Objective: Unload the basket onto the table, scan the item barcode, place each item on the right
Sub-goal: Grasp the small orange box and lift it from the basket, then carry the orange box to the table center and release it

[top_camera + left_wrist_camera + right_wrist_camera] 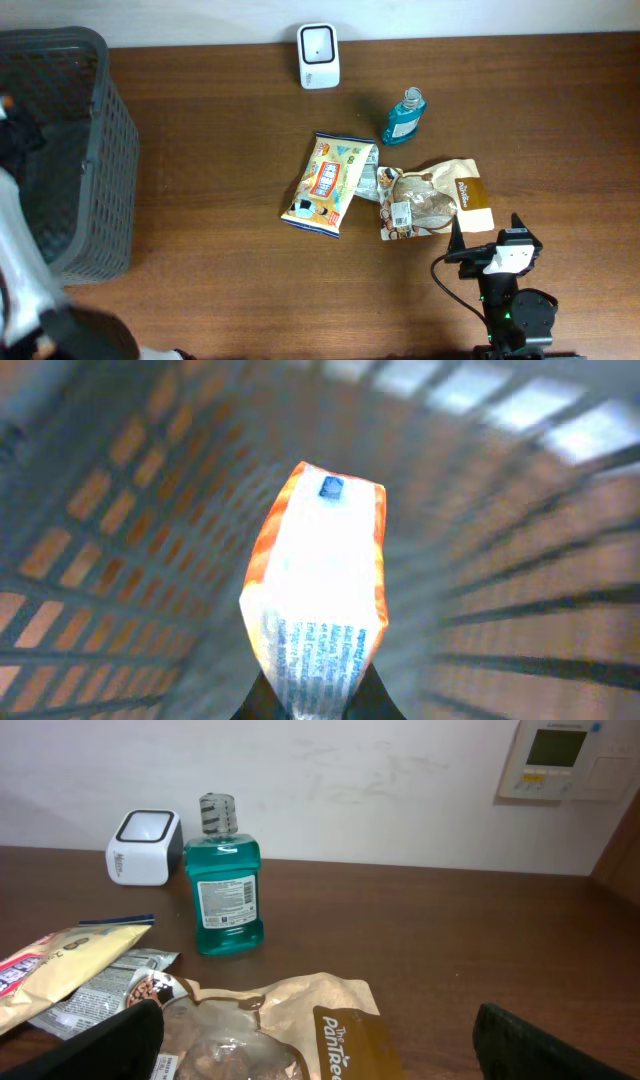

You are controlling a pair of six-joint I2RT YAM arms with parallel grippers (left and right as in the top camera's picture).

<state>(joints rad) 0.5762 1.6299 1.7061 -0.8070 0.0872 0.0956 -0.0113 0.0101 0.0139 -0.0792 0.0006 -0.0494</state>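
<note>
The orange-and-white packet sits pinched at its lower end in my left end effector, whose jaws are closed narrow on it, up above the dark mesh basket at the worktop's left edge. The white scanner stands well apart at the far edge. A blue mouthwash bottle, a colourful snack bag and a brown pouch lie mid-worktop. My right end effector hangs wide, gripping nothing, just beside the pouch.
</note>
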